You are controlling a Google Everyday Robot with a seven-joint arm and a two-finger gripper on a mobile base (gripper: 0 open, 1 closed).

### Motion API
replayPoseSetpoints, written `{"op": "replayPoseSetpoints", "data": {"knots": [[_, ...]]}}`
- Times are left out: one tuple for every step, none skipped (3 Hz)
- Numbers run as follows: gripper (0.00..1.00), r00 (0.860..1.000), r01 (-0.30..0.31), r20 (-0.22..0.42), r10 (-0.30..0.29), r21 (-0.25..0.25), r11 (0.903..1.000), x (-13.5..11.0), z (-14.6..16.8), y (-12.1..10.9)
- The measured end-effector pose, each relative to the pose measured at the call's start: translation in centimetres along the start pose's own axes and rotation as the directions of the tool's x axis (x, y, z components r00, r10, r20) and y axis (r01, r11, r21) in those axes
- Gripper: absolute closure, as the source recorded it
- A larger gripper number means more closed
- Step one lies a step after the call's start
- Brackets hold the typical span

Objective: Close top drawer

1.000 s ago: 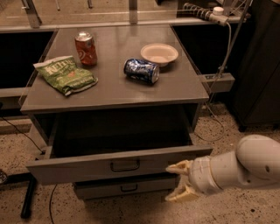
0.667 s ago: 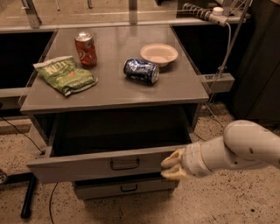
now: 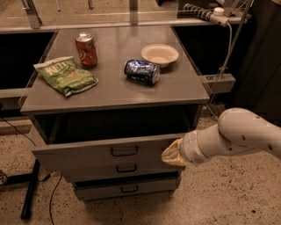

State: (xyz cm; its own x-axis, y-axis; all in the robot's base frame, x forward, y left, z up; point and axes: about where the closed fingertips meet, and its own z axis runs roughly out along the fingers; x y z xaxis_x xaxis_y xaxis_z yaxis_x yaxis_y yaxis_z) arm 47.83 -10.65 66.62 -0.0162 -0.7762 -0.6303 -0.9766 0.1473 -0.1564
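Observation:
The top drawer (image 3: 88, 154) stands pulled out from the grey cabinet, its wide flat grey front carrying a small black wire pull (image 3: 124, 151) at centre. My gripper (image 3: 170, 154) on the white arm is at the right end of the drawer front, its cream fingertips against the front face. Two narrower grey drawer fronts with black pulls sit below, the middle one (image 3: 126, 168) and the bottom one (image 3: 129, 189).
On the cabinet top (image 3: 175, 88) lie a green chip bag (image 3: 66, 75), an upright red can (image 3: 86, 49), a blue can on its side (image 3: 142, 71) and a beige bowl (image 3: 160, 55). A power strip (image 3: 206, 13) and cable hang at the right. A black stand leg (image 3: 30, 189) is at the floor left.
My gripper has moved forward at the right end of the top drawer front. The drawer looks pushed in a little.

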Motion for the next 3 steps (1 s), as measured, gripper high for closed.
{"op": "replayPoseSetpoints", "data": {"knots": [[0.82, 1.0, 0.0, 0.0, 0.0, 0.0, 1.0, 0.0, 0.0, 0.0], [0.58, 1.0, 0.0, 0.0, 0.0, 0.0, 1.0, 0.0, 0.0, 0.0], [0.35, 1.0, 0.0, 0.0, 0.0, 0.0, 1.0, -0.01, 0.0, 0.0]]}}
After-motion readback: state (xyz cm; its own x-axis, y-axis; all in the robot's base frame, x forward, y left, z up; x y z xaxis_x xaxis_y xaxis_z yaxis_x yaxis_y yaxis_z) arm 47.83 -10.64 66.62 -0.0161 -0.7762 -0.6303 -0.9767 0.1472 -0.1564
